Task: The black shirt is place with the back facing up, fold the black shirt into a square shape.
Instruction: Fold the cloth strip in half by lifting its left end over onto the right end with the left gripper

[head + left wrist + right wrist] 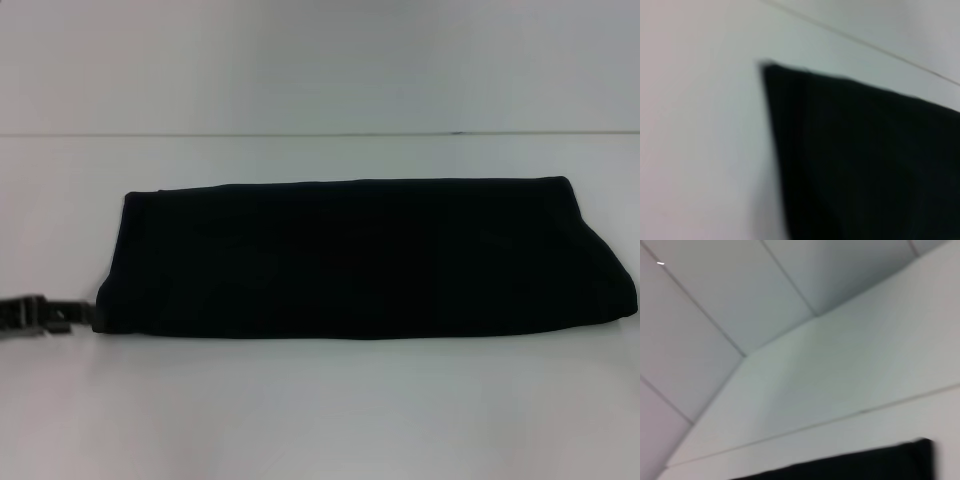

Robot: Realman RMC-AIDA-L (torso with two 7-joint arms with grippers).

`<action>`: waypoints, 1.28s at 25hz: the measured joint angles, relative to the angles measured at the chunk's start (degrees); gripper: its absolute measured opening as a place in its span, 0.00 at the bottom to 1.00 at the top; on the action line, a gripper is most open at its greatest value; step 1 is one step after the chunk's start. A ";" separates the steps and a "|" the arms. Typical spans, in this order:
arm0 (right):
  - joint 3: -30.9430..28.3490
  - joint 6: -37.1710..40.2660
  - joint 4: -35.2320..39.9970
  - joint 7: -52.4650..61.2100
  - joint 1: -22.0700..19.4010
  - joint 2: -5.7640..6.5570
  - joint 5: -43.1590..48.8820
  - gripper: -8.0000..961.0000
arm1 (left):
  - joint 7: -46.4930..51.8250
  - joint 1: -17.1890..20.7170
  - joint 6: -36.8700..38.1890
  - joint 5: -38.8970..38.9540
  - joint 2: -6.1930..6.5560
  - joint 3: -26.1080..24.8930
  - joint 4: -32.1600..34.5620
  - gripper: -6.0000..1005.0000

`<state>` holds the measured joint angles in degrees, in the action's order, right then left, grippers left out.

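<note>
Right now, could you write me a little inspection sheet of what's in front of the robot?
Surface: white table, with a thin seam line running across it behind the cloth.
Job's things: the black shirt lies flat as a long, wide band, not yet a square; no lettering shows.
Clutter: nothing seen.
Grippers: the left gripper is low at the shirt's near left corner; whether it grips the cloth cannot be told. The right gripper is not in view.
Cables: nothing seen.
Surroundings: pale panelled wall behind the table.
</note>
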<state>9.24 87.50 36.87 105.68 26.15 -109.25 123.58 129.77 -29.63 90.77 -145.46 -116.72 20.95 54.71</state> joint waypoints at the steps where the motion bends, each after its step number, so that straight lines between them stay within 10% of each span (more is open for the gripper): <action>1: 0.20 0.82 -0.05 -0.54 0.34 -0.17 -0.68 0.53 | 0.35 -0.05 2.21 0.06 0.04 -0.14 -0.56 0.44; 12: 8.61 -2.91 -0.74 -0.88 8.24 -0.53 -0.83 0.90 | 11.34 -3.35 4.99 0.50 0.78 -0.38 -9.63 0.85; 32: 15.78 -13.10 -0.75 -1.23 15.27 -1.31 -1.28 0.97 | 33.75 -3.12 -2.98 -0.16 1.35 -2.61 -14.32 0.85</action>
<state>25.02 74.40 36.12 104.46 41.42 -110.56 122.31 163.52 -32.75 87.78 -145.62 -115.38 18.33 40.39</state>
